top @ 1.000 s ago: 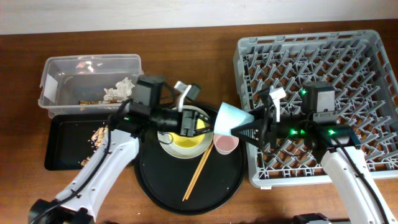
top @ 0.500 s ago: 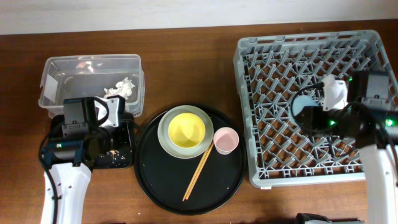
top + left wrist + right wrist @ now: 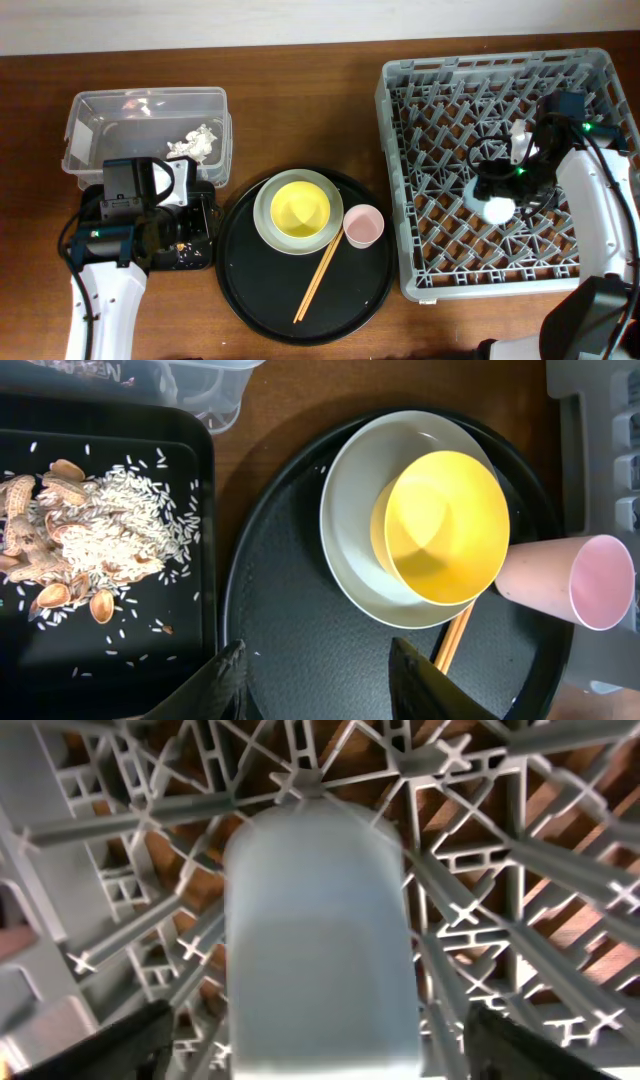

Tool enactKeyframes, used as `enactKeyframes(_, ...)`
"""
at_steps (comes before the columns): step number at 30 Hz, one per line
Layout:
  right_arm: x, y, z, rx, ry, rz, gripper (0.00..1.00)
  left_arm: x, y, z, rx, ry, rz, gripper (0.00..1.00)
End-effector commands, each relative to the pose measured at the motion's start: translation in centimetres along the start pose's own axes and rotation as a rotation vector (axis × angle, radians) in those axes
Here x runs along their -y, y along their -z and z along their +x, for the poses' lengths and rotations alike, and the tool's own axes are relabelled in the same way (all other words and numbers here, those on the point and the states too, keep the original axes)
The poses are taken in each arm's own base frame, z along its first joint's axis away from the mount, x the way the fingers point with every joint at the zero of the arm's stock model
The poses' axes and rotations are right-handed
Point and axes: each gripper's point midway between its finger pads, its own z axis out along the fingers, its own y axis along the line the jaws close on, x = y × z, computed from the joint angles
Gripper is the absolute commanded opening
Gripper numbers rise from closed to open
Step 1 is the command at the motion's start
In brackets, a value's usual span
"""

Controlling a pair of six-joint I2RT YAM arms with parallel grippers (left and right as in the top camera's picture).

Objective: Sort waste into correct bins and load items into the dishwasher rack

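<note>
Because the pegs prop the light blue cup (image 3: 318, 940) in the dishwasher rack's (image 3: 440, 270) front half, I judge it placed: my right gripper (image 3: 318, 1015) straddles it spread, while my left gripper (image 3: 315, 650), well left of the rack, gapes empty.

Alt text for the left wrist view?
A yellow bowl sits in a pale plate on a round black tray, a pink cup beside them. At left, a shallow black tray holds rice and nut shells; the left hand hovers open.
</note>
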Motion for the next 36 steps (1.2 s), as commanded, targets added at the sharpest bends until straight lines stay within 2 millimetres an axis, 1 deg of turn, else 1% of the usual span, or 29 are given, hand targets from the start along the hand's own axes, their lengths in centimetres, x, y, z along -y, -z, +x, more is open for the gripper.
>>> enactKeyframes(1,0.3,0.2,-0.2,0.005,-0.009,0.008,0.97,-0.1,0.4,0.1,0.001,-0.016,-0.008,0.49)
enactKeyframes(3,0.2,0.2,-0.1,-0.002,-0.008,0.008,0.97,-0.1,0.4,0.2,-0.003,-0.015,-0.007,0.49)
enactKeyframes(4,0.1,0.2,0.2,-0.013,-0.011,-0.001,0.96,0.3,0.4,0.1,0.000,-0.016,0.013,0.49)
enactKeyframes(5,-0.5,0.3,0.4,-0.018,-0.013,-0.036,0.97,1.0,0.4,0.1,0.003,-0.021,0.054,0.49)
enactKeyframes(7,-1.6,1.3,1.0,-0.010,-0.013,-0.089,0.96,3.0,0.2,-0.3,0.019,-0.074,0.110,0.50)
enactKeyframes(8,-2.0,2.0,1.2,0.007,-0.010,-0.104,0.97,4.0,0.0,-0.6,0.030,-0.113,0.129,0.52)
enactKeyframes(9,-2.5,3.0,1.5,0.031,-0.006,-0.125,0.97,5.4,-0.3,-0.8,0.041,-0.161,0.154,0.54)
enactKeyframes(11,-3.1,4.5,2.1,0.065,0.001,-0.148,0.97,7.9,-1.1,-1.0,0.052,-0.242,0.199,0.55)
enactKeyframes(12,-3.3,5.4,2.6,0.087,0.006,-0.151,0.97,9.5,-1.8,-1.0,0.050,-0.290,0.229,0.56)
enactKeyframes(13,-3.6,6.3,2.9,0.111,0.011,-0.164,0.97,11.2,-2.8,-0.7,0.037,-0.334,0.258,0.58)
enactKeyframes(15,-4.0,7.3,3.2,0.146,0.019,-0.179,0.98,14.2,-5.1,0.1,0.004,-0.395,0.309,0.61)
enactKeyframes(16,-4.2,7.5,3.3,0.152,0.021,-0.185,0.98,15.5,-6.5,0.7,-0.020,-0.422,0.329,0.62)
enactKeyframes(17,-4.3,7.5,3.3,0.152,0.021,-0.191,0.98,17.0,-8.4,1.6,-0.053,-0.442,0.350,0.62)
enactKeyframes(18,-4.3,7.5,3.3,0.150,0.021,-0.191,0.98,18.0,-9.8,2.4,-0.079,-0.456,0.364,0.63)
enactKeyframes(19,-4.3,7.5,3.3,0.151,0.021,-0.191,0.98,18.7,-10.6,3.0,-0.092,-0.471,0.374,0.63)
enactKeyframes(20,-4.3,7.5,3.3,0.151,0.021,-0.191,0.98,19.9,-12.4,4.2,-0.120,-0.504,0.389,0.63)
enactKeyframes(21,-4.3,7.5,3.3,0.151,0.021,-0.191,0.99,20.6,-13.9,5.2,-0.144,-0.526,0.398,0.63)
enactKeyframes(22,-4.3,7.5,3.3,0.151,0.021,-0.191,0.99,21.0,-15.1,6.1,-0.166,-0.540,0.401,0.63)
enactKeyframes(23,-4.3,7.5,3.3,0.151,0.021,-0.191,0.98,20.8,-15.9,6.8,-0.189,-0.539,0.382,0.61)
enactKeyframes(24,-4.3,7.5,3.3,0.151,0.021,-0.191,0.98,20.6,-16.6,7.3,-0.209,-0.527,0.362,0.53)
enactKeyframes(25,-4.3,7.5,3.3,0.151,0.021,-0.191,0.99,20.5,-17.0,7.8,-0.226,-0.528,0.358,0.39)
enactKeyframes(26,-4.3,7.5,3.3,0.151,0.021,-0.191,0.99,20.5,-17.0,7.9,-0.229,-0.527,0.357,0.31)
enactKeyframes(30,-4.3,7.5,3.3,0.151,0.021,-0.191,0.99,19.9,-17.0,8.4,-0.257,-0.503,0.337,0.10)
enactKeyframes(31,-4.3,7.5,3.3,0.150,0.021,-0.191,0.99,19.9,-16.9,8.4,-0.260,-0.493,0.335,0.02)
enactKeyframes(32,-4.3,7.5,3.3,0.151,0.021,-0.191,1.00,20.0,-16.8,8.3,-0.258,-0.480,0.335,0.01)
enactKeyframes(33,-4.3,7.5,3.3,0.150,0.021,-0.190,0.99,20.2,-16.2,7.8,-0.239,-0.471,0.343,0.01)
enactKeyframes(34,-4.3,7.5,3.3,0.151,0.021,-0.190,0.99,20.6,-15.1,7.0,-0.210,-0.463,0.355,0.00)
enactKeyframes(35,-4.3,7.5,3.3,0.152,0.021,-0.190,0.99,20.9,-13.1,5.5,-0.155,-0.445,0.371,0.00)
enactKeyframes(36,-4.3,7.5,3.2,0.154,0.024,-0.190,0.99,20.8,-11.7,4.3,-0.117,-0.407,0.377,0.00)
